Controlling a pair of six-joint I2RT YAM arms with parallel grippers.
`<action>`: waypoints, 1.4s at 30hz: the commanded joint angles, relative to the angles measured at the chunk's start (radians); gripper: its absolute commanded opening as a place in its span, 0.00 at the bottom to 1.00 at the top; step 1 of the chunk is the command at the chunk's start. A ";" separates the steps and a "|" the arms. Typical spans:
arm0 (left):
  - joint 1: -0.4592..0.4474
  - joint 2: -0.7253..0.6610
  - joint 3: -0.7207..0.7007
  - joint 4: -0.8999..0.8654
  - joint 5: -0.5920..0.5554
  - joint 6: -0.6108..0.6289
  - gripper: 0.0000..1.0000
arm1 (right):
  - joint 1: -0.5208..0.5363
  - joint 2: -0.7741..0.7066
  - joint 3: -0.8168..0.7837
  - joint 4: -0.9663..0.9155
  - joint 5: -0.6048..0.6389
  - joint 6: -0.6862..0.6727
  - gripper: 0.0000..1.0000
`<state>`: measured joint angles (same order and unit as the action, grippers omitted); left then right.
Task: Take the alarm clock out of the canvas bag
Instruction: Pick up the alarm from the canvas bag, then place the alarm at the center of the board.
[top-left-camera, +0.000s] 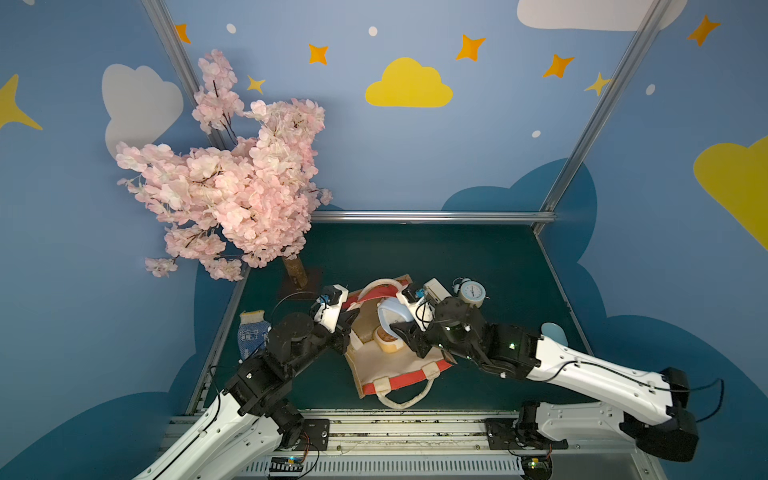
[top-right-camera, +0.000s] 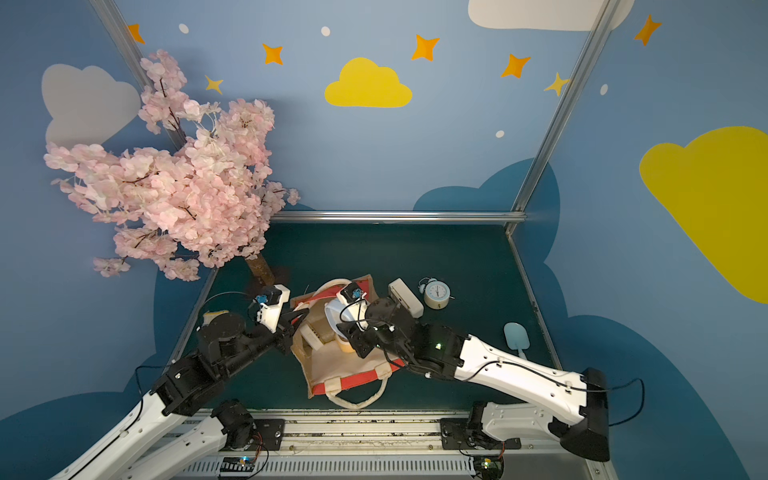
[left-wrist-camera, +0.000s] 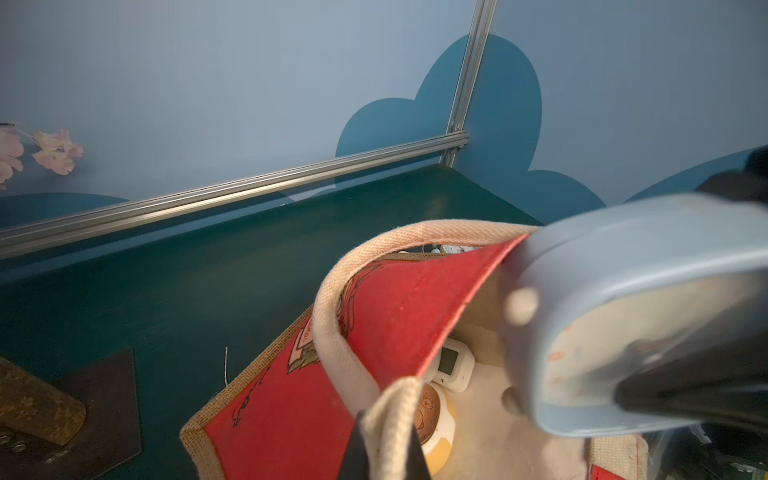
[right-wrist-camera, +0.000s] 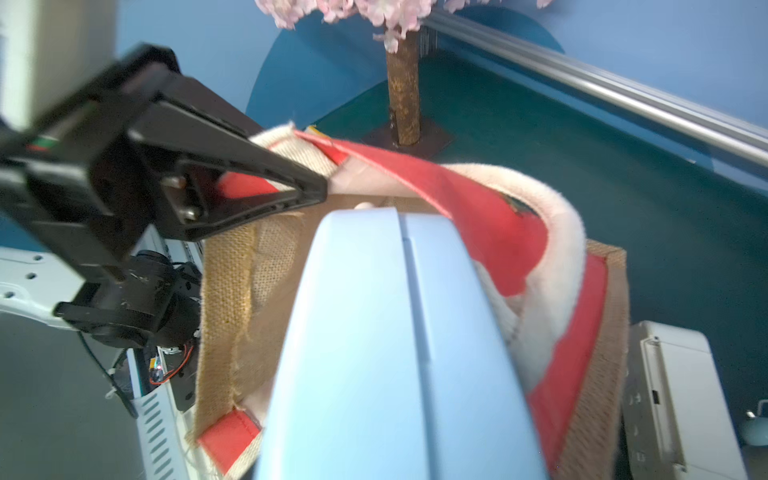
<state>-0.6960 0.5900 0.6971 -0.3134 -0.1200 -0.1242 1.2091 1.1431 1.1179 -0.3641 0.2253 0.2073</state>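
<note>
The canvas bag (top-left-camera: 409, 380) (top-right-camera: 345, 372) lies mid-table with its mouth gaping, red face (left-wrist-camera: 291, 399) and burlap side (right-wrist-camera: 232, 291) showing. My left gripper (top-left-camera: 350, 323) (left-wrist-camera: 388, 449) is shut on a cream handle (left-wrist-camera: 392, 415) at the bag's left rim and holds it up. A light-blue alarm clock (top-left-camera: 390, 316) (top-right-camera: 332, 312) (left-wrist-camera: 623, 291) (right-wrist-camera: 395, 332) with a cream face hangs over the open mouth. My right gripper (top-left-camera: 401, 330) is shut on it. The clock fills the right wrist view and hides the fingertips there.
Inside the bag lie a round yellow clock (top-left-camera: 386, 340) (left-wrist-camera: 434, 419) and a small white digital clock (left-wrist-camera: 451, 363). Right of the bag stand a white box (top-left-camera: 436, 289) and a twin-bell clock (top-left-camera: 472, 291). A blossom tree trunk (top-left-camera: 296, 272), a knitted mitt (top-left-camera: 251, 336) and a blue scoop (top-right-camera: 516, 336) sit around.
</note>
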 joint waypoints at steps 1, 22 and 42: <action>0.000 -0.012 0.003 0.059 0.002 -0.005 0.07 | -0.018 -0.062 0.028 -0.050 0.058 -0.030 0.11; 0.000 -0.034 0.005 0.056 0.008 0.003 0.07 | -0.565 -0.366 -0.202 -0.107 -0.189 0.108 0.10; 0.000 -0.033 -0.004 0.059 0.008 0.005 0.07 | -1.126 -0.324 -0.471 -0.074 -0.534 0.283 0.12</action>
<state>-0.6960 0.5739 0.6956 -0.3145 -0.1204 -0.1230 0.1417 0.8135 0.6834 -0.4950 -0.1741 0.4252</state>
